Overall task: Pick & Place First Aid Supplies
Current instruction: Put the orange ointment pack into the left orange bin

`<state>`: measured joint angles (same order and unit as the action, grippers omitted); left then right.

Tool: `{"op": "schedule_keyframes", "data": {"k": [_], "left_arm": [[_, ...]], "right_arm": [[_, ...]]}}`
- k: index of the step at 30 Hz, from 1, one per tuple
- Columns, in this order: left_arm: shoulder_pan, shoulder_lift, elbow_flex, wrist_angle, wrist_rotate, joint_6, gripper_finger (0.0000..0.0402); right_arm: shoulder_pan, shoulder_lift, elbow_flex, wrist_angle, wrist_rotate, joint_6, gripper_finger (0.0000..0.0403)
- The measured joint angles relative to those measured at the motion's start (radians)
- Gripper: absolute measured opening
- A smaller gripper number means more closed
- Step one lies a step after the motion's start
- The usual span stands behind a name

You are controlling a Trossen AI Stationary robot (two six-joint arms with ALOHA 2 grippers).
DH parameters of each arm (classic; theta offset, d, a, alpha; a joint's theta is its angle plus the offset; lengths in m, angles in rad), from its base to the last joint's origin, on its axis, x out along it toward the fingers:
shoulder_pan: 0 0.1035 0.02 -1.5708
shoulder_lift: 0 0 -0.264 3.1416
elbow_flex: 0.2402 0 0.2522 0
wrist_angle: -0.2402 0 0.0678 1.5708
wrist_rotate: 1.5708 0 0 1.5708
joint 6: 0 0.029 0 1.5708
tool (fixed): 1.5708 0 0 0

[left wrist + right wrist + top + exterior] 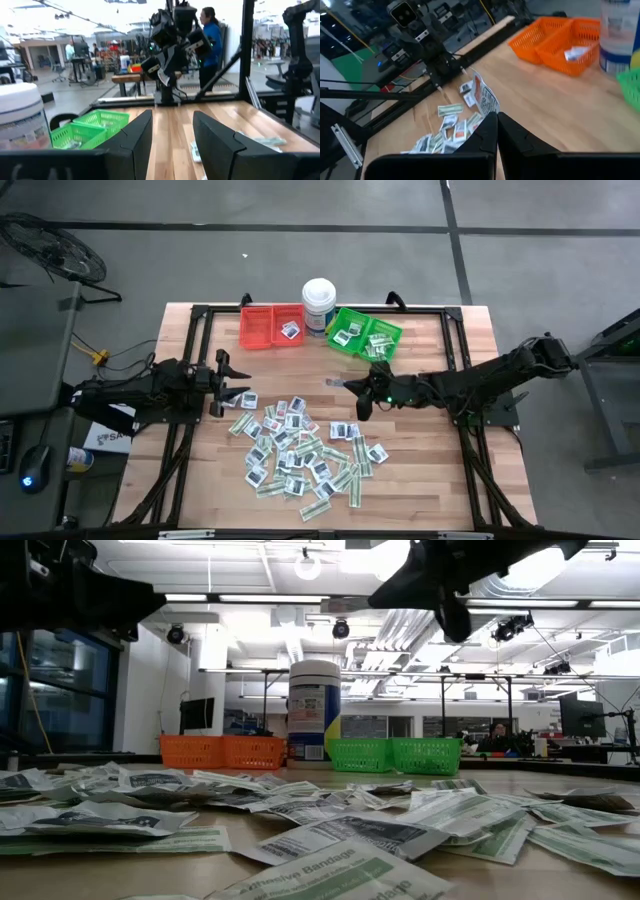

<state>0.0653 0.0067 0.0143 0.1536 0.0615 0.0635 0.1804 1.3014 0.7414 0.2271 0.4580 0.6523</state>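
Sorting under way, most packets left on the table.

A white square packet (484, 99) is pinched between the closed fingers of the right hand (362, 404), held above the table (440, 480) near the green bin (365, 335). A few packets are seen in the red bin (262, 326) and the green one, while the large pile of first aid supplies (300, 455) remains unsorted. The left hand (234, 390) waits at the pile's edge, fingers apart and empty.

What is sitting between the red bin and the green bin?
A tall white tub stands between the red bin and the green bin, set slightly farther back. The high view shows it best.
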Motion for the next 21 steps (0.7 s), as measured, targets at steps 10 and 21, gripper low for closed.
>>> {"op": "schedule_keyframes", "data": {"k": [10,21], "left_arm": [[0.000,0.124,0.024,0.119,-0.069,-0.023,0.0140],[0.000,0.575,0.204,0.368,-0.104,-0.056,0.0140]], "right_arm": [[-0.169,0.000,0.000,0.142,-0.226,-0.203,0.0000],[-0.315,0.000,0.123,0.096,-0.454,-0.425,0.0000]]}}
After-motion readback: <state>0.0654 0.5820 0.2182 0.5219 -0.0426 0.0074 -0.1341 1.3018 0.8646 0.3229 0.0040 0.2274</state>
